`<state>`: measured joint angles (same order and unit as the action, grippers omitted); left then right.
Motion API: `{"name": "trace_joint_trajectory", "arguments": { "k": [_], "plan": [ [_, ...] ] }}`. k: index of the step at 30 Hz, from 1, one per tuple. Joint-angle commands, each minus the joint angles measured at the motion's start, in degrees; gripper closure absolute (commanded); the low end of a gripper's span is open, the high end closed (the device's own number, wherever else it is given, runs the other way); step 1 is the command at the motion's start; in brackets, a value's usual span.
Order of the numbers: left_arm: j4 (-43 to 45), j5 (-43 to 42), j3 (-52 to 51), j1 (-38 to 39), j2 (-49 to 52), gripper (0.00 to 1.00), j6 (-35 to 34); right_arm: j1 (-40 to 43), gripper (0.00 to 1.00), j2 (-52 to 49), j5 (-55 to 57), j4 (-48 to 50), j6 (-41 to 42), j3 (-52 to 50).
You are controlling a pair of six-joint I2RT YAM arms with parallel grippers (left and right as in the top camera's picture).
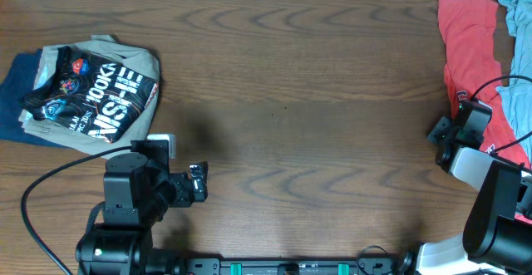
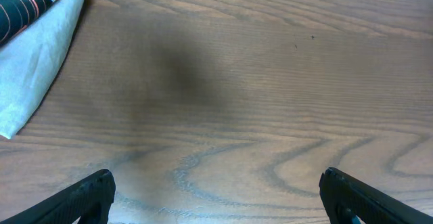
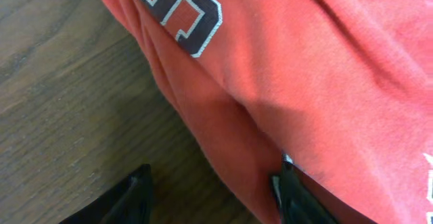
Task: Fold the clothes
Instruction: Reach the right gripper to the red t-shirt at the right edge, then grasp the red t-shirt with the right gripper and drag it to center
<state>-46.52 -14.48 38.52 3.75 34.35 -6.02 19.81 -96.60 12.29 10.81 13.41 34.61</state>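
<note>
The red-orange T-shirt (image 1: 467,55) lies crumpled at the table's far right edge. In the right wrist view its cloth (image 3: 304,82) fills the upper right, with part of a navy-and-white letter showing. My right gripper (image 1: 445,134) is half-open and closing at the shirt's lower left edge (image 3: 213,190); one finger is on bare wood, the other presses into the cloth's edge fold. My left gripper (image 1: 199,184) is open and empty over bare wood (image 2: 216,190) at the front left.
A folded stack (image 1: 87,92) sits at the far left: a black printed shirt on grey and navy garments; its blue-grey corner shows in the left wrist view (image 2: 34,68). Light blue cloth (image 1: 517,51) lies beside the red shirt at the right edge.
</note>
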Motion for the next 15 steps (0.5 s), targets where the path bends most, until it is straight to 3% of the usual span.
{"name": "trace_joint_trajectory", "arguments": {
  "k": [1,11,15],
  "plan": [
    [-0.2,-0.3,1.1,-0.2,0.0,0.02,-0.3,0.8,0.47,0.0,2.5,-0.1,0.2,-0.5],
    [-0.2,-0.3,1.1,-0.2,0.0,0.02,-0.3,1.3,0.65,-0.1,4.2,-2.2,-0.3,-0.7],
    [-0.2,-0.3,1.1,-0.2,0.0,0.02,-0.3,1.3,0.91,-0.1,4.2,-2.3,-0.3,-0.7]
  ]
}}
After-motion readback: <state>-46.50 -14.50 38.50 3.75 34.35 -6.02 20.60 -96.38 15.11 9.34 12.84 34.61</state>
